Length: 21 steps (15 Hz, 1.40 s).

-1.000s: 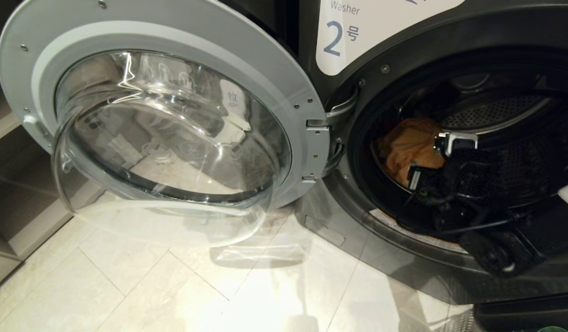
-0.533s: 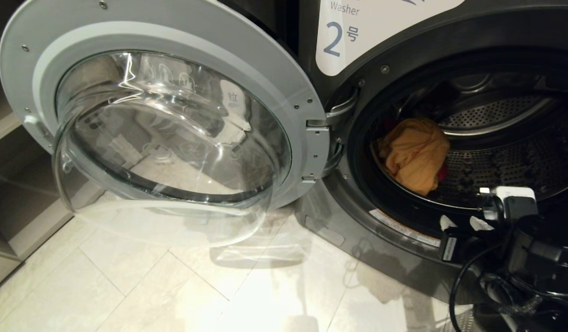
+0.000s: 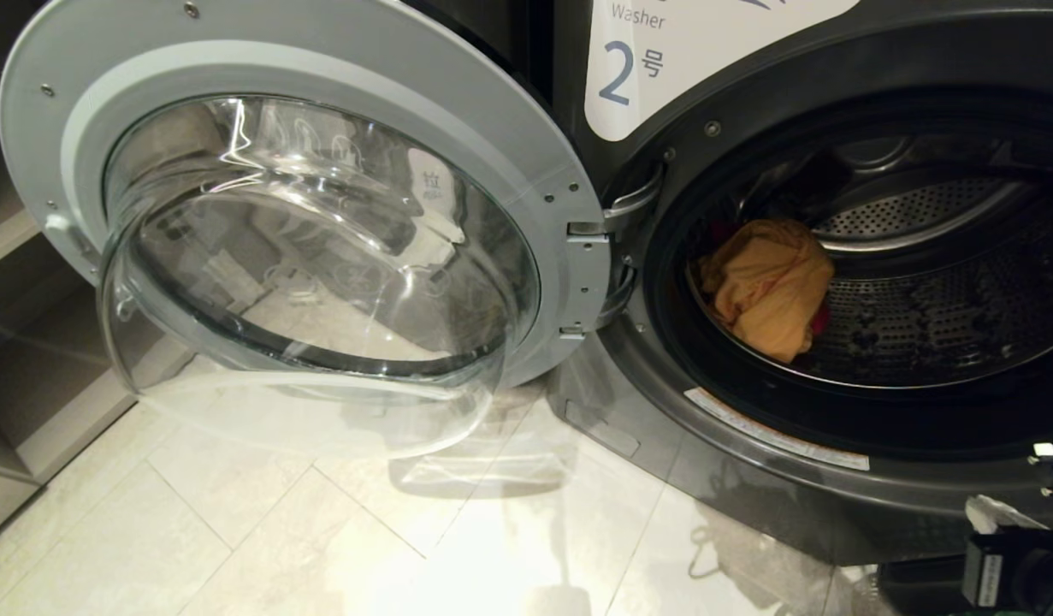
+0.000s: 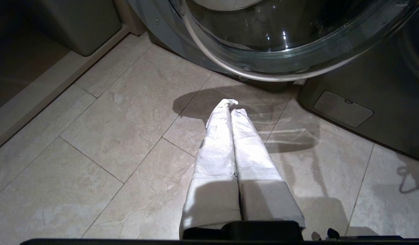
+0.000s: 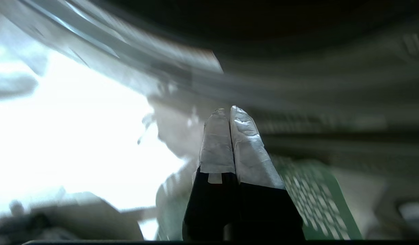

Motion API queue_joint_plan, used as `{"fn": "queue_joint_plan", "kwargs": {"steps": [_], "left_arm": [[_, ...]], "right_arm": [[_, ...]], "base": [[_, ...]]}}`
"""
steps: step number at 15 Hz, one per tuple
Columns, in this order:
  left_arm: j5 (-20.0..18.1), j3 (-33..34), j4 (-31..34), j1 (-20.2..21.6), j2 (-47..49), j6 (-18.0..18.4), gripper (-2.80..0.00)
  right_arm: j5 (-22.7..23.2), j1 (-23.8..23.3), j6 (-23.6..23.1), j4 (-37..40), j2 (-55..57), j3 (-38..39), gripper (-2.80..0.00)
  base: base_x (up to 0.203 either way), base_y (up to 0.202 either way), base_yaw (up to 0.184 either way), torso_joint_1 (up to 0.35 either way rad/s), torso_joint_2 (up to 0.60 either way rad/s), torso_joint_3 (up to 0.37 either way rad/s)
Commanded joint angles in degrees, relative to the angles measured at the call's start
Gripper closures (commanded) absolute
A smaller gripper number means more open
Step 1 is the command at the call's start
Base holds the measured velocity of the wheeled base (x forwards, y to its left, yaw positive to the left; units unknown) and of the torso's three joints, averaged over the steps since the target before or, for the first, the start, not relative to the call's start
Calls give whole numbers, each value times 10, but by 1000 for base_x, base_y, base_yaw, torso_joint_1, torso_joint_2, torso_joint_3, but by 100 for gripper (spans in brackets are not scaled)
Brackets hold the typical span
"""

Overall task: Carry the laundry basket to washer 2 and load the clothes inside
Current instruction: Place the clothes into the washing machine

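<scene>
Washer 2 [image 3: 577, 214], a dark grey front-loader with a white label bearing the numeral 2, is standing with its round door [image 3: 304, 222] swung wide toward nine o'clock; the door is showing a matte silver-grey ring studded with small screws around a deep, clear glass bowl. Inside the perforated steel drum [image 3: 937, 308], a crumpled yellow-orange garment [image 3: 770, 287] is lying at about nine o'clock of the opening, with a sliver of magenta-pink garment [image 3: 820, 318] peeking out just beside its lower edge. A thick dark rubber gasket is ringing the mouth. The right claw [image 5: 226, 112], its two tapered fingers wrapped in wrinkled whitish tape, is pressing them flat together with nothing between them; its view is smeared, and behind it a green plastic wall with rows of round holes, the laundry basket [image 5: 315, 204], is showing. In the head view dark parts of that arm and its whitish taped tip are showing at five o'clock. The left claw [image 4: 230, 106], likewise tape-wrapped, is hanging fully closed and empty above the pale, glossy stone-look floor tiles [image 4: 103, 143], near the door's lower rim.
</scene>
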Motion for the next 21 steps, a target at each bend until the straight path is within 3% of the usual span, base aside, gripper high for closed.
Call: {"fn": "queue_joint_plan", "kwargs": {"steps": [1, 3, 5, 7, 12, 17, 21], "left_arm": [[0, 23, -1, 1, 0, 0, 0], [0, 23, -1, 0, 0, 0, 0], [0, 23, -1, 0, 0, 0, 0], [0, 23, -1, 0, 0, 0, 0], [0, 23, -1, 0, 0, 0, 0], [0, 23, -1, 0, 0, 0, 0], [0, 23, -1, 1, 0, 0, 0]], "right_arm": [[80, -85, -1, 122, -96, -5, 0], [206, -166, -11, 199, -142, -14, 0], [267, -216, -61, 233, -190, 7, 0], [304, -234, -101, 244, -260, 53, 0], [347, -232, -128, 327, -474, 70, 0], [363, -200, -139, 354, -628, 71, 0], [364, -196, -138, 356, -641, 72, 0]], "base": [[0, 0, 0, 0, 0, 0], [0, 0, 0, 0, 0, 0], [0, 0, 0, 0, 0, 0], [0, 0, 0, 0, 0, 0], [0, 0, 0, 0, 0, 0], [0, 0, 0, 0, 0, 0], [0, 0, 0, 0, 0, 0]]}}
